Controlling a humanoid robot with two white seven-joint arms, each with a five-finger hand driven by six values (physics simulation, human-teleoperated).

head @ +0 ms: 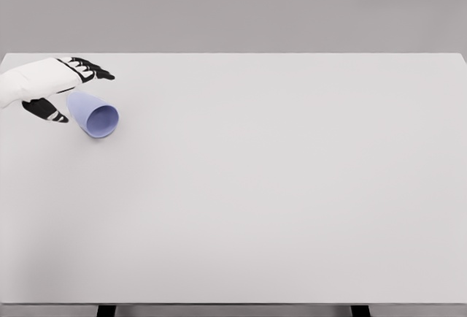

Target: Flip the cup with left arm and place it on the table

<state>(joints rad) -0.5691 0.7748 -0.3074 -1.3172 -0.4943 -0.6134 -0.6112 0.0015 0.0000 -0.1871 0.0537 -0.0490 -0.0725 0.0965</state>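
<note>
A pale blue cup (pixel 96 116) lies on its side at the far left of the white table (pixel 277 185), with its open mouth turned toward me and slightly right. My left hand (pixel 84 96) comes in from the left edge and sits over the cup's closed end. Its fingers (pixel 93 70) stretch out straight above the cup, while the thumb (pixel 49 111) points down on the cup's left side. The fingers are spread, not curled round the cup. Whether the palm touches the cup I cannot tell. The right arm is out of view.
The table's far edge (pixel 233 54) runs just behind the hand, and its left edge is close to the cup. Two dark table legs (pixel 106 310) show under the front edge.
</note>
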